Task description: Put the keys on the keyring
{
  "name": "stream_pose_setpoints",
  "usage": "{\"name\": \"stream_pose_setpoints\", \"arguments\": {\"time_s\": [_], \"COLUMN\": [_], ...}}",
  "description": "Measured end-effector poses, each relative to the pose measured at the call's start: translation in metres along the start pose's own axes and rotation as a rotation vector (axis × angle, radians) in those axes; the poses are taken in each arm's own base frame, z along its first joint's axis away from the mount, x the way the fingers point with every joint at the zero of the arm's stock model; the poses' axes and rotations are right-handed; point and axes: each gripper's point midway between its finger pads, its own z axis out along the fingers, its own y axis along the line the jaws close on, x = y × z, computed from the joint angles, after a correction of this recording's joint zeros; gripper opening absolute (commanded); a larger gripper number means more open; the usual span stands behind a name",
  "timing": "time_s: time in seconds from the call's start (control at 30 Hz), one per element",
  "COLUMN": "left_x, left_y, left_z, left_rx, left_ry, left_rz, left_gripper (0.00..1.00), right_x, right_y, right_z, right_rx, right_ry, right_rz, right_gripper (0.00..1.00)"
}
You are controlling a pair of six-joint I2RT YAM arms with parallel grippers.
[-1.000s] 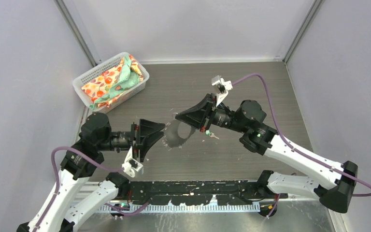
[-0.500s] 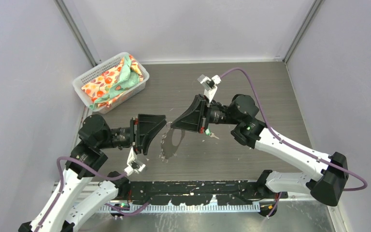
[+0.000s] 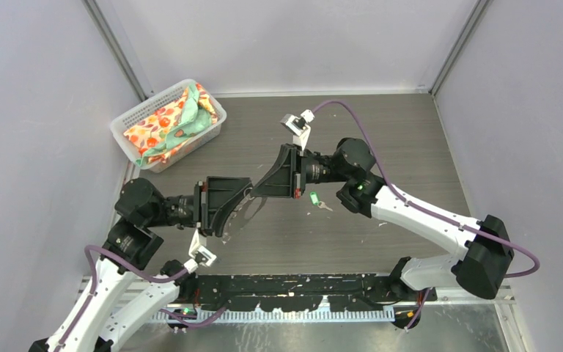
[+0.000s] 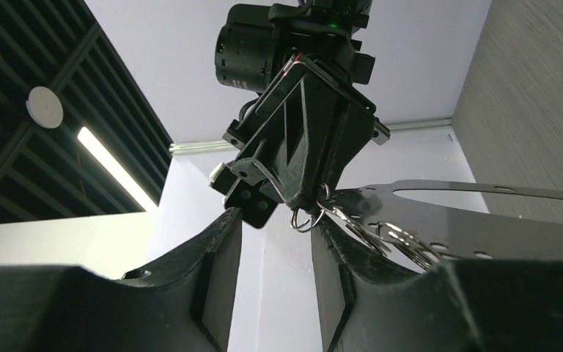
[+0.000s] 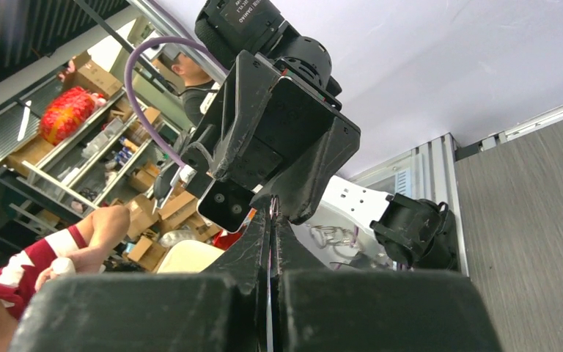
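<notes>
Pale walls (image 3: pixel 37 88), dark woodgrain table (image 3: pixel 410 147), possibly storage shelves (image 5: pixel 81 158) beyond

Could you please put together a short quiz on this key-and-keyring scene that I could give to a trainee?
1. True or false: the green-tagged key is already threaded on the keyring.
2. What does the white basket hold? A) patterned cloths B) spare keys C) a coil of wire
3. In a word or two: which end effector is pinching the keyring?

Key
1. False. It lies loose on the table.
2. A.
3. The right end effector, closed on a small ring at the keyring's edge.
</notes>
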Motion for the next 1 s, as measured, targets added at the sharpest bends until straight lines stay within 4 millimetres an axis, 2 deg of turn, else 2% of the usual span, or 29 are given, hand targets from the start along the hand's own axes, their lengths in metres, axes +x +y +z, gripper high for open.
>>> {"name": "stream_pose_setpoints", "arguments": {"time_s": [0.23,0.37,0.57,0.63,0.73,0.77,0.87,0.93,1.0], "left_x": [-0.013,-0.018,-0.021,-0.022,-0.023,-0.024,-0.026,-0.027,-0.028], "left_y": [0.002,-0.005,-0.013,-0.015,-0.017,-0.017,-0.022,-0.024,-0.027], "left_z": [-0.005,-0.005,-0.006,-0.006,-0.007,-0.007,-0.008,-0.008,-0.008], "left_rx": [-0.004,0.015,0.048,0.057,0.068,0.074,0.09,0.098,0.107], "left_ry": [-0.025,-0.044,-0.052,-0.056,-0.061,-0.062,-0.067,-0.07,-0.074], "left_rz": [0.008,0.001,0.005,0.01,0.01,0.01,-0.003,-0.007,-0.008], "left_gripper": [0.21,0.21,0.19,0.14,0.02,0.01,0.01,0.19,0.26], "right_x": [-0.007,-0.01,-0.003,0.0,0.003,0.004,0.008,0.011,0.013], "right_y": [0.007,0.004,-0.002,-0.003,-0.004,-0.005,-0.006,-0.008,-0.011], "right_z": [-0.002,0.0,0.003,0.002,0.001,0.001,0.001,0.001,0.001], "right_rx": [-0.033,-0.034,-0.027,-0.021,-0.017,-0.016,-0.012,-0.013,-0.013], "right_ry": [0.002,0.01,0.064,0.082,0.111,0.122,0.158,0.181,0.202], "right_rz": [0.042,0.072,0.127,0.142,0.16,0.165,0.185,0.198,0.211], "right_gripper": [0.01,0.01,0.01,0.01,0.01,0.01,0.01,0.01,0.01]}}
